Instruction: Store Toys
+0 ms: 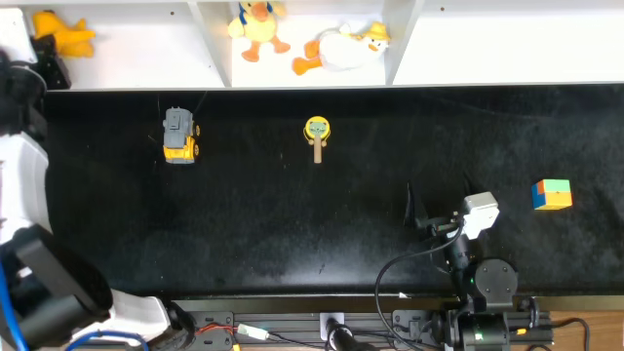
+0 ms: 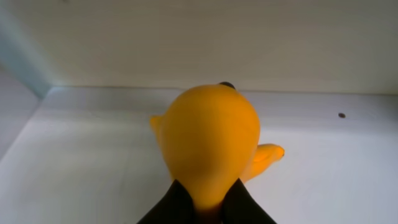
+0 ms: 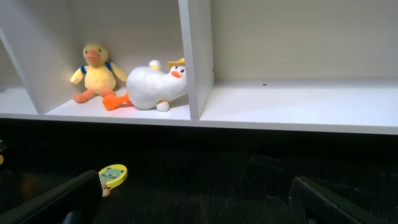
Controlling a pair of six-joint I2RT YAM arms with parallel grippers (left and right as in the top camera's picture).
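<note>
A yellow plush toy [image 1: 63, 34] [image 2: 211, 143] sits in the left compartment of the white shelf [image 1: 487, 58], with my left gripper [image 1: 49, 64] [image 2: 208, 208] shut on its near end. On the black mat lie a yellow toy truck [image 1: 179, 135], a round yellow-green toy on a stick [image 1: 317, 136] [image 3: 113, 176] and a coloured cube [image 1: 551, 194]. My right gripper [image 1: 436, 197] [image 3: 196, 185] stands open well above the mat at the front right, left of the cube, holding nothing.
The middle compartment holds a yellow duck plush [image 1: 257, 24] [image 3: 94, 71] and a white duck plush [image 1: 346, 47] [image 3: 155, 87]. White dividers [image 3: 196, 59] separate the compartments. The right compartment floor [image 3: 298, 99] is bare. Cables run along the front edge.
</note>
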